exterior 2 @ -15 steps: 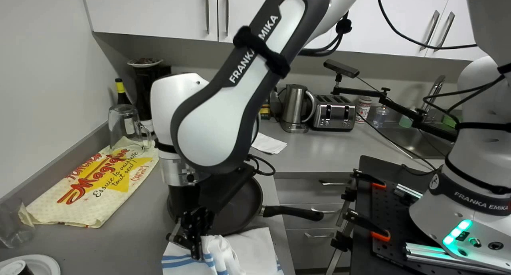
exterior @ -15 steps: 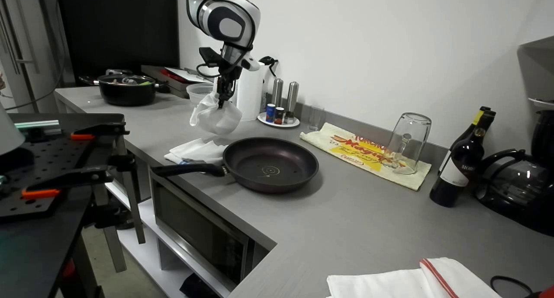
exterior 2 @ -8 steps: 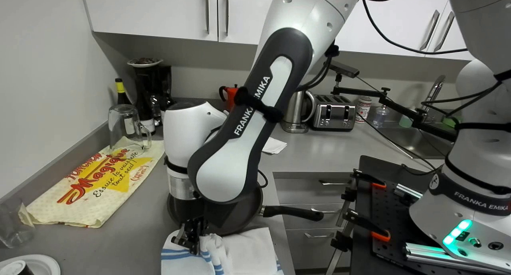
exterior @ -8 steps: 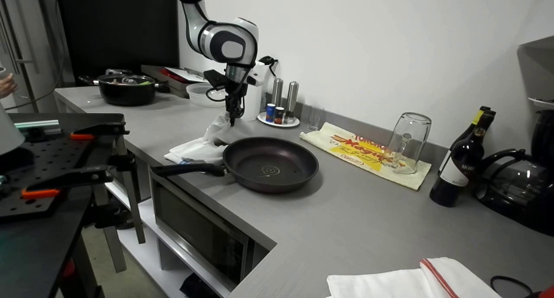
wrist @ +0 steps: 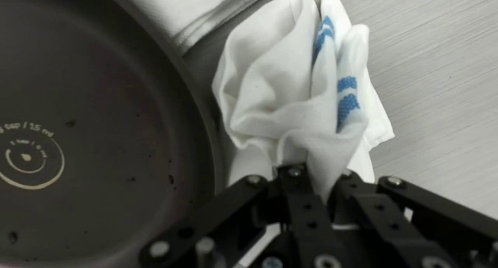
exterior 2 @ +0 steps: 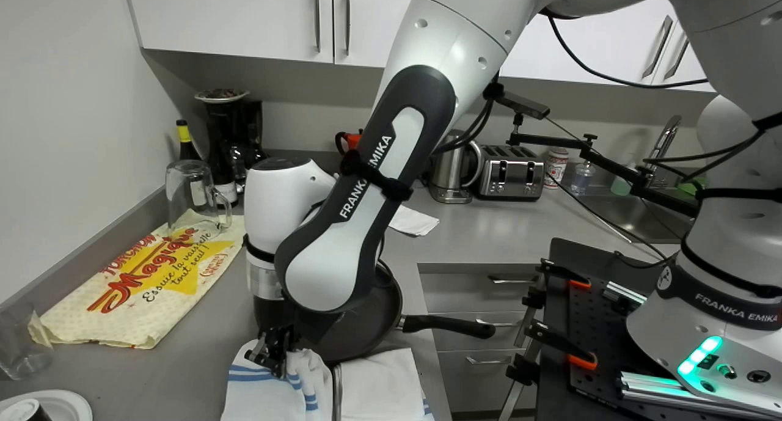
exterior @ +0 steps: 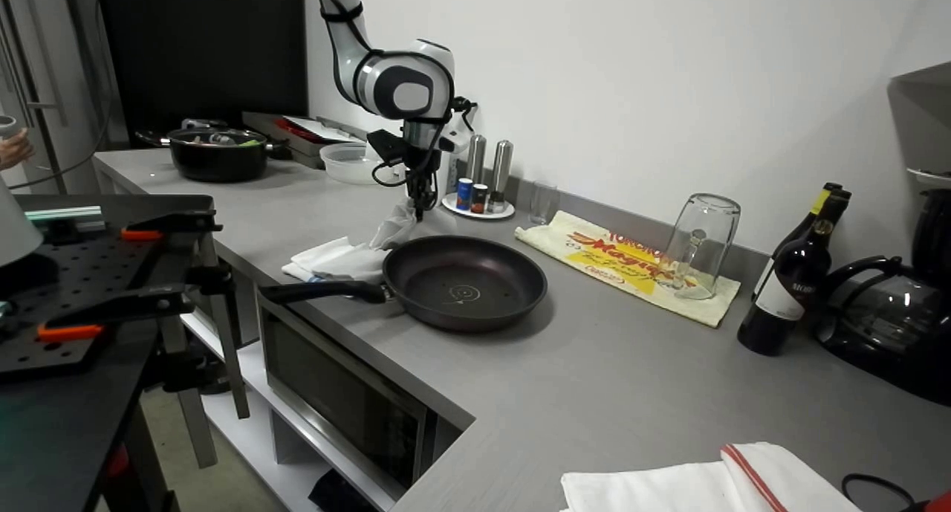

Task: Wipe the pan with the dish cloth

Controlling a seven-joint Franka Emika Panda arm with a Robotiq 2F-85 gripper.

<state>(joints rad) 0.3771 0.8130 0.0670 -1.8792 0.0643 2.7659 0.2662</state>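
Low in the wrist view, the gripper (wrist: 321,179) pinches a bunch of the dish cloth (wrist: 268,89), its blue-striped folds spreading up the middle of the frame. The pan (wrist: 105,124) takes up the left side there, sitting flat on the counter (exterior: 631,378), and the cloth is just beside it, not over its base. Whether the lowest folds touch the counter or the pan's rim, I can't make out from here. Getting hold of the cloth looks done to me; the wiping looks done too, though dark specks (wrist: 13,237) dot the base. What remains, I'd say, is letting go of the cloth beside the pan. A folded white cloth (exterior: 330,259) lies by the pan's handle, left of centre in an exterior view, out of the gripper's hold.
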